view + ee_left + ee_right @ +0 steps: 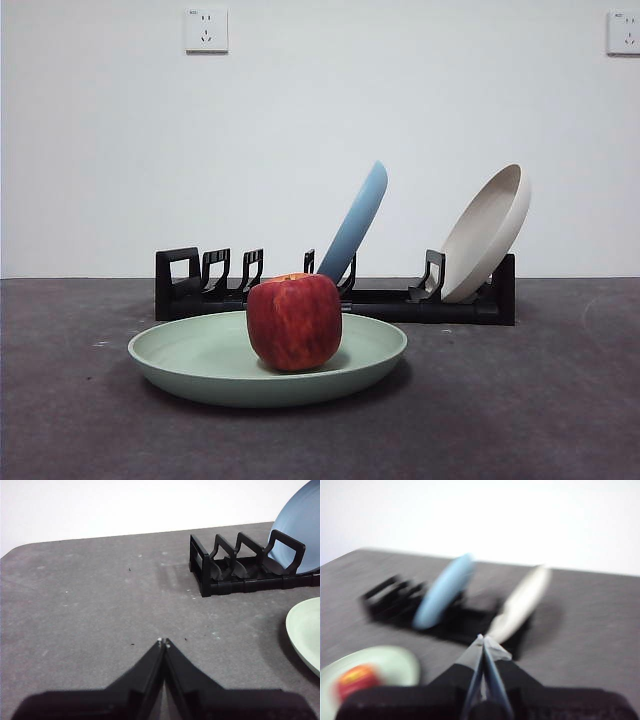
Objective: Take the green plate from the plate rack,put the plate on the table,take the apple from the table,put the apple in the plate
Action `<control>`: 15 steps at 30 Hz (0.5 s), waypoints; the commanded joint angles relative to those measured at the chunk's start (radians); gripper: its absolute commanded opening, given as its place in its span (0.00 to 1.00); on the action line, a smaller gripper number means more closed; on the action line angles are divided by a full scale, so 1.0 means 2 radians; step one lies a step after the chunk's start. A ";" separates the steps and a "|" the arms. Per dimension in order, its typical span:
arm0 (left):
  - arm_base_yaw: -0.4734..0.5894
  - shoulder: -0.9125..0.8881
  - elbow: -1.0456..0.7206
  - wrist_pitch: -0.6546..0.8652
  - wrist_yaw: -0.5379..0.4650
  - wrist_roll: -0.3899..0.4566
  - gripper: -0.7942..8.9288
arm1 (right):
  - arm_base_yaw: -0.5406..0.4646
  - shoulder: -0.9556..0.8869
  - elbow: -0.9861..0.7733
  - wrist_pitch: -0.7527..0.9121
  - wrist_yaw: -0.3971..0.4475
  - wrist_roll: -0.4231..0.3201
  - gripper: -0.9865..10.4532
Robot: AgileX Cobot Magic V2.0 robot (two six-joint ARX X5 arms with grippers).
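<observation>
The green plate (200,362) lies flat on the table (520,400) in front of the plate rack (400,300). The apple (294,322) sits upright in the plate, near its middle. My left gripper (163,641) is shut and empty, above bare table, with the rack's looped end (202,570) and the plate's edge (305,630) off to one side. My right gripper (483,639) is shut and empty, raised away from the plate; its view is blurred and shows the plate (395,662) with the apple (359,680) and the rack (390,605). Neither gripper shows in the front view.
A light blue plate (358,218) leans in the rack's middle slot and a beige-white plate (490,232) leans at its right end. A white wall with two sockets stands behind the table.
</observation>
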 commanded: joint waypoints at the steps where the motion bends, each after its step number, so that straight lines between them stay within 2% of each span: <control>1: 0.001 -0.001 -0.007 0.002 -0.001 -0.004 0.08 | -0.044 -0.040 -0.067 0.053 -0.001 -0.003 0.09; 6: 0.001 -0.001 -0.007 0.002 -0.001 -0.004 0.08 | -0.084 -0.097 -0.154 0.094 0.000 -0.001 0.09; 15: 0.001 -0.001 -0.007 0.002 -0.001 -0.004 0.08 | -0.086 -0.174 -0.267 0.121 0.000 0.040 0.09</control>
